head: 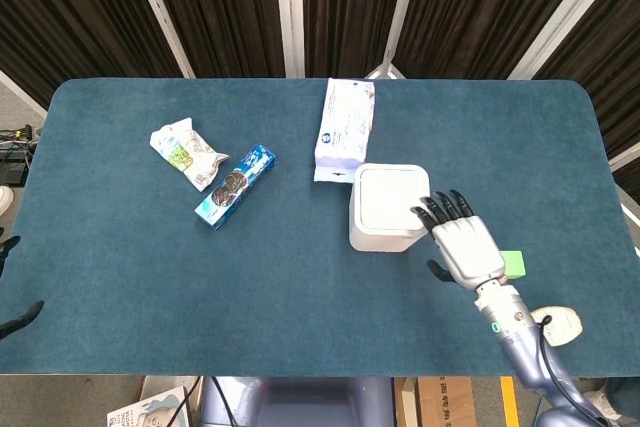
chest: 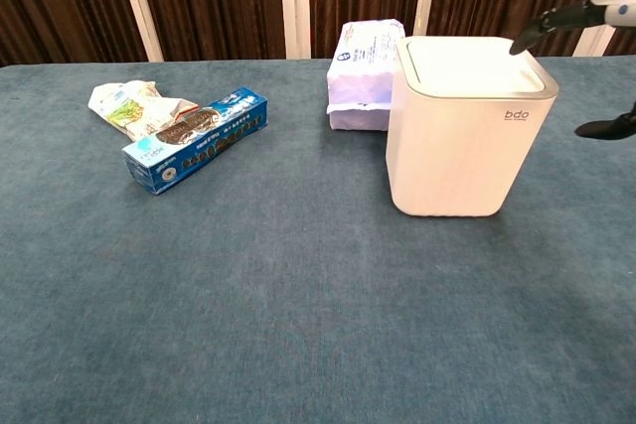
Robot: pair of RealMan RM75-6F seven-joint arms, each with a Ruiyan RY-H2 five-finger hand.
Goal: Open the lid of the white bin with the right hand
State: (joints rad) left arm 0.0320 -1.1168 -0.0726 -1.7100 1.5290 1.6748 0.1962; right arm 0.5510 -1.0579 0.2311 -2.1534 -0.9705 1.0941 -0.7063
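The white bin (head: 388, 209) (chest: 465, 136) stands near the table's middle with its flat lid (head: 390, 197) (chest: 470, 65) closed. My right hand (head: 461, 242) hovers at the bin's right side, palm down, fingers spread and holding nothing. Its dark fingertips (head: 436, 209) reach over the lid's right edge; in the chest view they (chest: 542, 25) show just above the lid's far right corner. Whether they touch the lid I cannot tell. My left hand (head: 12, 287) shows only as dark fingers at the left frame edge, well above the table top.
A purple-white tissue pack (head: 345, 127) lies right behind the bin. A blue cookie box (head: 235, 185) and a crumpled snack bag (head: 185, 151) lie to the left. A green cube (head: 512, 265) and a small bottle (head: 555, 325) lie behind my right arm, near the front right edge.
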